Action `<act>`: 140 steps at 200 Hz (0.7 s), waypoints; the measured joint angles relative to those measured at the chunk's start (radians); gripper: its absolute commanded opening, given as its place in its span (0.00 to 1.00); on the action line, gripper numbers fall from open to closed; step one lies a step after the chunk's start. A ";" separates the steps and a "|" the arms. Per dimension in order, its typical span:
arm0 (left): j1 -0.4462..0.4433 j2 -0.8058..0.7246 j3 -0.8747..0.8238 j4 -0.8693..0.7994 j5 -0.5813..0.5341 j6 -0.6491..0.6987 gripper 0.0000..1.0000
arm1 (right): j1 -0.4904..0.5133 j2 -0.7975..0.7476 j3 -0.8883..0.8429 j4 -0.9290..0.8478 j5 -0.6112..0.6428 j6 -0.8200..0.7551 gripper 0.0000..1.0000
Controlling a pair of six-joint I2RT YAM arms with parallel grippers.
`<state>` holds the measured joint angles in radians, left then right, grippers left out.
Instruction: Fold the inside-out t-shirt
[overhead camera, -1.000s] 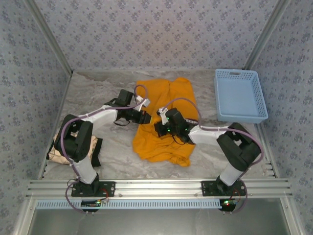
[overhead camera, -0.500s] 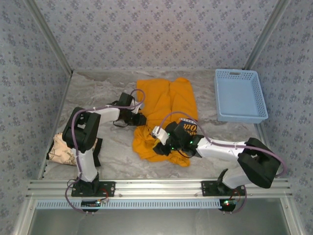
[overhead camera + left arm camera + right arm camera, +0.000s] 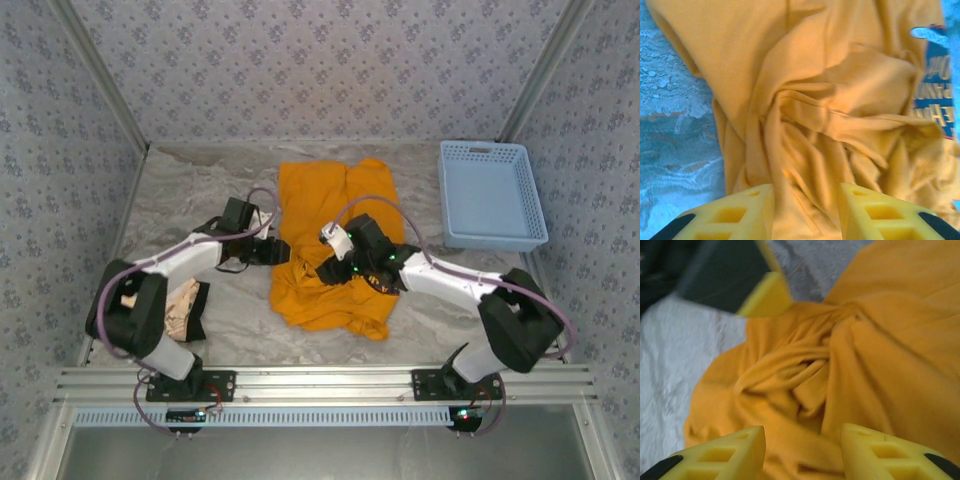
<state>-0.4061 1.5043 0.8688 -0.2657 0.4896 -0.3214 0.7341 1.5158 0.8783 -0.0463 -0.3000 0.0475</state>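
The left gripper [image 3: 805,195] is shown with its yellow jaws parted. A loose, twisted ridge of the shirt [image 3: 815,100] runs between them and is not pinched. The right gripper [image 3: 802,435] is likewise parted, poised just above a bunched knot of the same cloth, with nothing clasped. The two grippers are set close together, facing each other near the shirt's left edge, about midway along it. A yellow fingertip [image 3: 767,297] of the left one is caught at the top of the right wrist view.

The orange-yellow shirt is laid in the middle of the table [image 3: 190,190]. Its far half is spread fairly flat, and its near half is crumpled into folds. A dark graphic [image 3: 935,90] is glimpsed among the folds.

The shirt is judged to be light, soft and limp. It can be expected to sag, drag and wrinkle when lifted, and it is neither fragile nor slippery. A hold is best taken on a clear edge, such as a hem corner or shoulder seam. One gripper should be put on each side, not on the bunched middle.

Farther out, a beige cloth [image 3: 183,305] is seen by the left arm's base. A blue basket [image 3: 492,195] is set at the far right.
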 measured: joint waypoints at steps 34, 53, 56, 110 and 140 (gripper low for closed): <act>-0.031 -0.068 -0.054 0.031 0.051 -0.045 0.43 | 0.015 0.141 0.065 0.001 -0.003 0.077 0.43; -0.068 -0.037 -0.074 0.045 0.069 -0.065 0.39 | 0.034 0.189 0.067 0.000 0.000 0.108 0.35; -0.072 -0.029 -0.075 0.047 0.071 -0.067 0.37 | 0.037 0.197 0.068 0.002 0.002 0.111 0.31; -0.092 0.027 -0.081 0.078 0.083 -0.054 0.00 | 0.047 0.224 0.069 0.043 -0.009 0.166 0.00; -0.091 0.010 -0.109 0.086 0.082 -0.029 0.00 | 0.033 0.141 0.048 0.051 -0.069 0.137 0.00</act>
<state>-0.4973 1.5143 0.7593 -0.1795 0.5713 -0.3504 0.7670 1.6569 0.9268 0.0048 -0.3691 0.1848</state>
